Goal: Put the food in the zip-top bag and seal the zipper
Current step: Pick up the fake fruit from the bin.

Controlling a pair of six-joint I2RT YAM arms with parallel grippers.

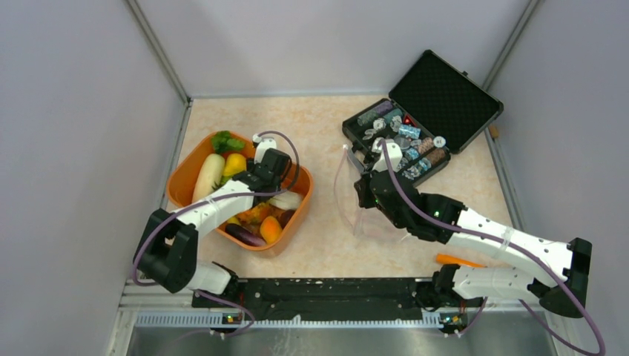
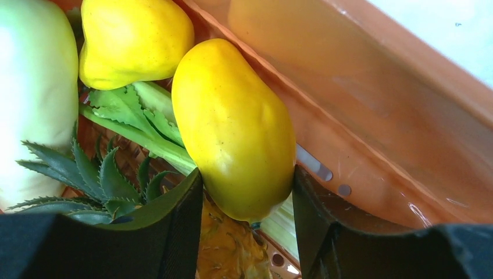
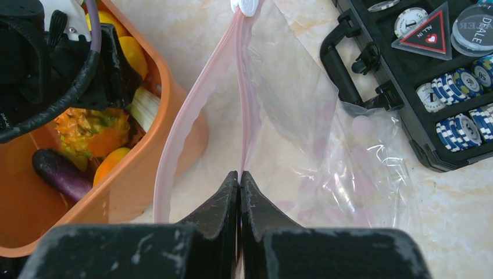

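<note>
L end effector [image 2: 245, 186] straddles mango [image 2: 232, 128] in orange tub [image 2: 378, 116], pineapple crown [image 2: 87, 174] crowding alongside; clamped or not, can't tell. R end effector [image 3: 239, 177] pinched shut on zipper [image 3: 192, 110]; zip-top bag [image 3: 314, 145] btwn tub & black case [image 3: 430, 116].

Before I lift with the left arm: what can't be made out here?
Left wrist: whether the left hand grips the yellow fruit; contact is unclear.
Top external: that hand's fingers, hidden under its wrist in the orange tub.
Right wrist: zip-top bag's near edge, hidden behind the right hand.
</note>
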